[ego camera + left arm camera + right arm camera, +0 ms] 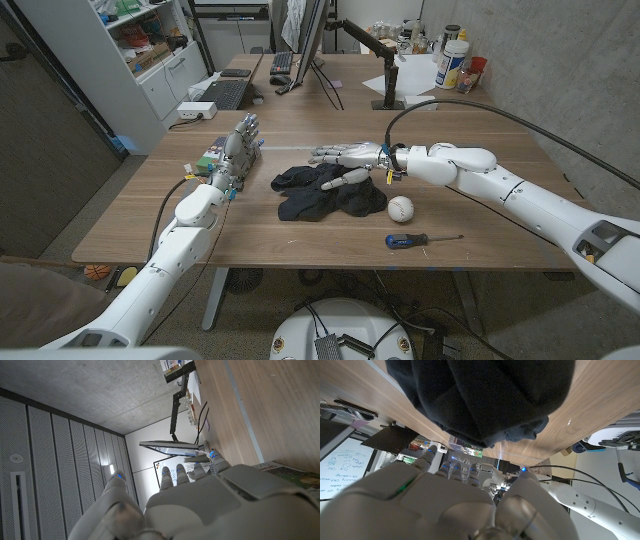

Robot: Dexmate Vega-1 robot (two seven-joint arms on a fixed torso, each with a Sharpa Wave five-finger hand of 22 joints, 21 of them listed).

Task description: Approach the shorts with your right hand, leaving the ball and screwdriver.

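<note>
The right robot hand (350,157), fingers spread and holding nothing, hovers over the crumpled black fabric shorts (325,193) lying mid-table, with the white stitched ball (401,208) just beside them and the blue-and-black-handled screwdriver (420,239) nearer the wooden table (500,200) edge.

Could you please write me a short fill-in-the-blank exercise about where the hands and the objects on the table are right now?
1. The right hand, fingers spread, hovers over the dark ____.
2. The white ball lies on the table between the shorts and the ____.
3. The screwdriver has a ____ handle.
4. The left hand holds ____.

Missing words: shorts; screwdriver; blue; nothing
</note>
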